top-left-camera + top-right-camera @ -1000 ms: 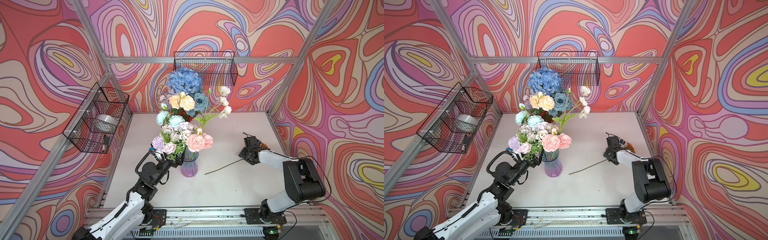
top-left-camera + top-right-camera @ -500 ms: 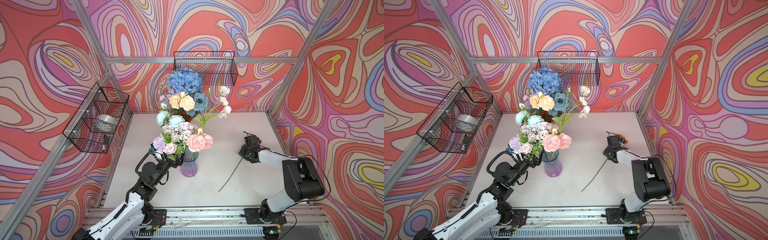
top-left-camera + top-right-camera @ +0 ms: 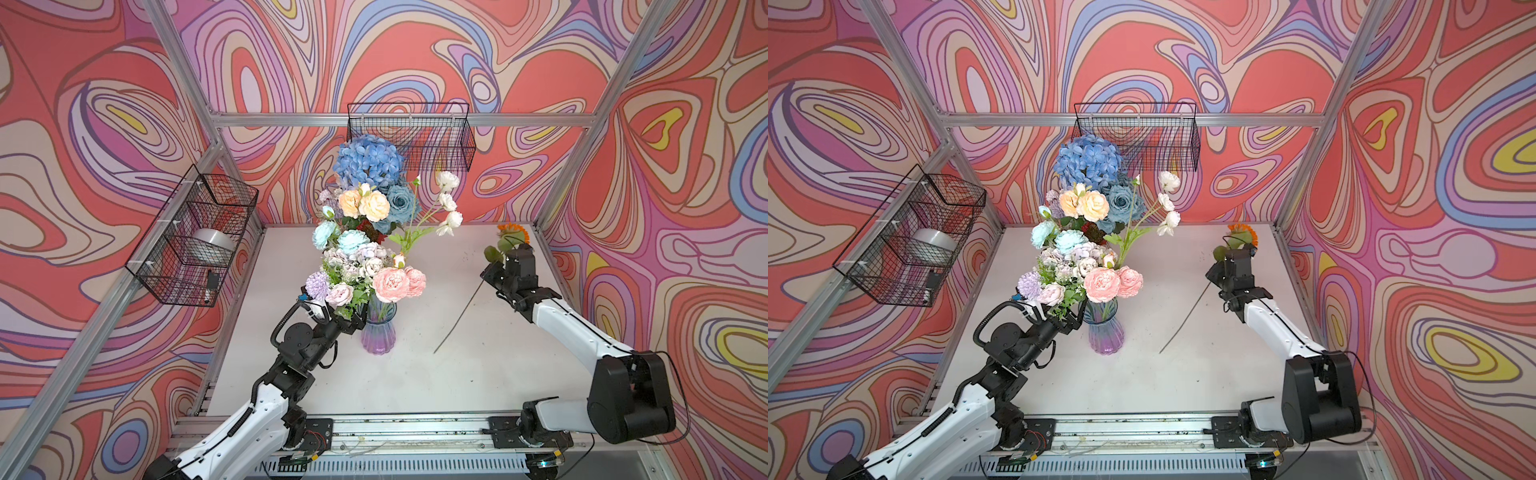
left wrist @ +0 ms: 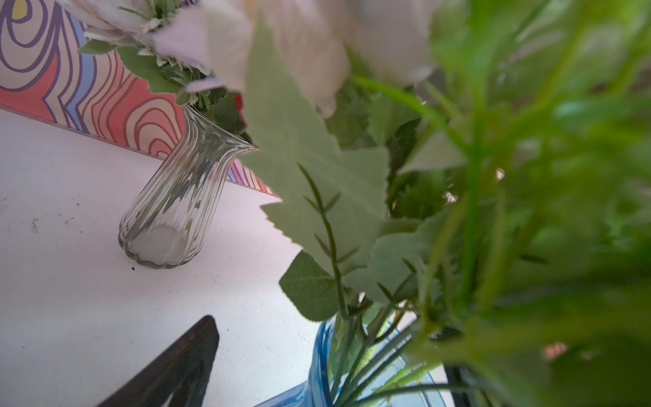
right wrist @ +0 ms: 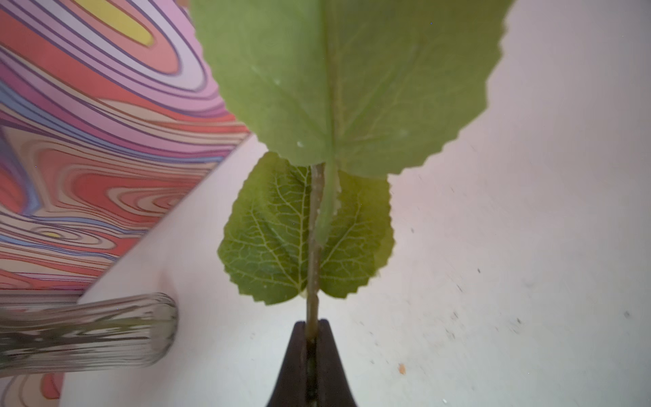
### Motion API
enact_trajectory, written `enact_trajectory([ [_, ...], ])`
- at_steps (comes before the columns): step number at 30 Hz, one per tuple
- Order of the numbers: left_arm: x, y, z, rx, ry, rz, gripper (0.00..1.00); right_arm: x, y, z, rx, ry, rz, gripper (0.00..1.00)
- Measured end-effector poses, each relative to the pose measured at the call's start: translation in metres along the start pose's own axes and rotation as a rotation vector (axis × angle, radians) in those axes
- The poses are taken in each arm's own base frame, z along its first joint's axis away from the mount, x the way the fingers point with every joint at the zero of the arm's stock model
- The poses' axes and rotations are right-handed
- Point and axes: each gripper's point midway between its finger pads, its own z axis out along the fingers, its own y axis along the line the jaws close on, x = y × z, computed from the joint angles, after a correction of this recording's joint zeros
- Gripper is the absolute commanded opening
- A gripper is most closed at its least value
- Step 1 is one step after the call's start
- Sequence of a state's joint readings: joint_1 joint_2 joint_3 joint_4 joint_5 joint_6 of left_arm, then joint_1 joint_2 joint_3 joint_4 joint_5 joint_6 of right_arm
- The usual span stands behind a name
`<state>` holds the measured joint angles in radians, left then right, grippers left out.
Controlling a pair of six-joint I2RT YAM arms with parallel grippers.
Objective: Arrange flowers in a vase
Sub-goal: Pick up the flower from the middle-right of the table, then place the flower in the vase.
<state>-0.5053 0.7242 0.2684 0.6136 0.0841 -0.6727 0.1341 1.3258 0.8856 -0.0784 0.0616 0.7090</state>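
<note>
My right gripper [image 5: 311, 334] is pinched shut on the orange sunflower [image 3: 513, 232] by its stem, far right. My left gripper [image 3: 353, 322] gapes empty beside the blue vase [image 3: 378, 332], centre. Risk: the long trailing stem snags the crowded bouquet [image 3: 374, 274] or tips the vase.

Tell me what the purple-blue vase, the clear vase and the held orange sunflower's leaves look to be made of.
The purple-blue vase: probably tinted glass, glossy; it is see-through, ribbed, with highlights.
The clear vase: colourless ribbed glass, possibly plastic; the table shows through it.
The leaves of the orange sunflower: seemingly fabric, matte; pressed veins and evenly notched edges suggest an artificial flower.
</note>
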Motion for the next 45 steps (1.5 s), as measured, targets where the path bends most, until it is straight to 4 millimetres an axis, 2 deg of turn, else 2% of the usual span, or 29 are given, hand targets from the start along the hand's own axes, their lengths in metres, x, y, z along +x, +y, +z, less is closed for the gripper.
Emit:
enact_trajectory([
  [4, 0.0, 0.002, 0.0, -0.009, 0.001, 0.0, 1.0, -0.05, 0.041, -0.037, -0.146, -0.162, -0.011, 0.0],
  [8, 0.0, 0.002, 0.002, -0.015, 0.002, -0.001, 1.0, -0.09, 0.083, -0.087, -0.323, -0.33, -0.035, 0.0],
  [11, 0.001, 0.003, 0.004, -0.02, 0.008, -0.002, 1.0, -0.106, 0.116, -0.125, -0.462, -0.428, -0.075, 0.0],
  [14, 0.003, 0.005, 0.005, -0.027, 0.016, -0.002, 1.0, -0.112, 0.151, -0.164, -0.631, -0.503, -0.118, 0.0],
  [17, 0.004, 0.006, 0.006, -0.03, 0.02, -0.003, 1.0, -0.108, 0.178, -0.2, -0.798, -0.569, -0.159, 0.0],
  [20, 0.002, 0.004, 0.007, -0.027, 0.017, -0.002, 1.0, -0.097, 0.198, -0.228, -0.941, -0.612, -0.208, 0.0],
  [27, 0.002, 0.004, 0.009, -0.029, 0.021, -0.003, 1.0, -0.062, 0.239, -0.276, -1.234, -0.643, -0.306, 0.0],
  [30, 0.002, 0.004, 0.009, -0.028, 0.021, -0.003, 1.0, -0.042, 0.255, -0.291, -1.353, -0.639, -0.333, 0.0],
  [36, 0.002, 0.003, 0.01, -0.026, 0.022, -0.003, 1.0, -0.013, 0.271, -0.317, -1.525, -0.634, -0.371, 0.0],
  [45, 0.0, 0.002, 0.01, -0.023, 0.019, -0.003, 1.0, -0.002, 0.277, -0.351, -1.642, -0.689, -0.421, 0.0],
])
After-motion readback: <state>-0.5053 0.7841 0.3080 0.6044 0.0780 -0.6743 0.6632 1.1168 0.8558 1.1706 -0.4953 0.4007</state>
